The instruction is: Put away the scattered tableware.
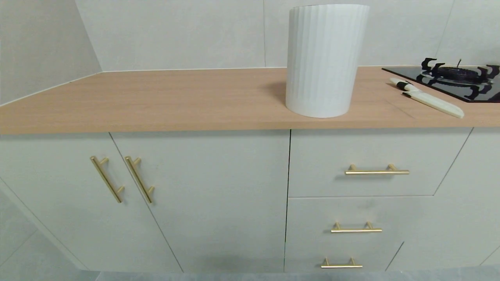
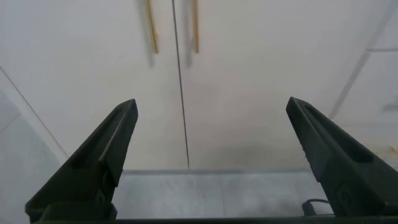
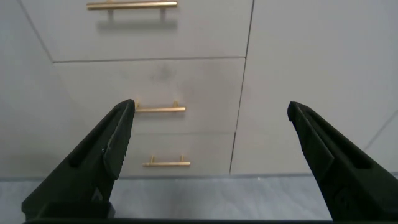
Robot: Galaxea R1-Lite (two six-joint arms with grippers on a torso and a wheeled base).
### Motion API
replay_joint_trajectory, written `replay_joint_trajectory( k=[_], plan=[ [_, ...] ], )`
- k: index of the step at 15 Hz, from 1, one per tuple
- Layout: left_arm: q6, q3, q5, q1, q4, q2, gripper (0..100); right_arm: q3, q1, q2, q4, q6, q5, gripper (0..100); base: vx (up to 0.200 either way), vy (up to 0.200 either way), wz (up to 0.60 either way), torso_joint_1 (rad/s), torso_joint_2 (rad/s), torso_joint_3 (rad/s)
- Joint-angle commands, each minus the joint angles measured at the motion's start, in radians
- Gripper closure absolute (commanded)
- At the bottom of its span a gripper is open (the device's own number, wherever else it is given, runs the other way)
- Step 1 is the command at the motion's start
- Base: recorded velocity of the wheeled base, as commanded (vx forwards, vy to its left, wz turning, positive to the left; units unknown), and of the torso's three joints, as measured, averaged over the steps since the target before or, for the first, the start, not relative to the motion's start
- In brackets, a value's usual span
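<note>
1. On the worktop: one knife, one ribbed white container, one gas hob.
2. Below: two cabinet doors, three drawers, five gold handles.
3. Lies flat between container and hob, just beside the hob; runs diagonally, handle toward the back wall, blade tip toward the front right.
4. Spread wide, gripping nothing: left end effector, right end effector.

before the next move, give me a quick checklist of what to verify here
1. Left gripper open and empty: ok.
2. Right gripper open and empty: ok.
3. Knife lying free on the counter, nothing on top of it: ok.
4. White container upright, apart from the knife: ok.
5. Room inside the container: cannot tell, its inside is hidden.
6. Top drawer open, if the knife is meant to go there: not ok, it is shut.
</note>
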Motion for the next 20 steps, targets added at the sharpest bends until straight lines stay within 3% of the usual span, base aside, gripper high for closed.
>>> replay_joint_trajectory(
  k=[1,7,17,20],
  plan=[
    [0.0,0.0,0.0,0.0,-0.002,0.0,0,0.0,0.001,0.002,0.001,0.0,0.0,0,0.2,0.0,0.0,0.002,0.0,-0.002],
    [0.0,0.0,0.0,0.0,0.0,0.0,0,0.0,0.001,0.002,0.001,0.008,0.0,0,0.2,0.0,0.0,0.003,0.0,0.001],
    [0.0,0.0,0.0,0.0,0.0,0.0,0,-0.001,0.001,0.002,0.001,0.01,0.0,0,0.0,0.0,0.0,0.0,0.0,0.0],
    [0.0,0.0,0.0,0.0,0.0,0.0,0,0.0,0.001,0.002,0.001,0.01,0.0,0,0.0,-0.2,0.0,0.002,0.0,0.001]
  ],
)
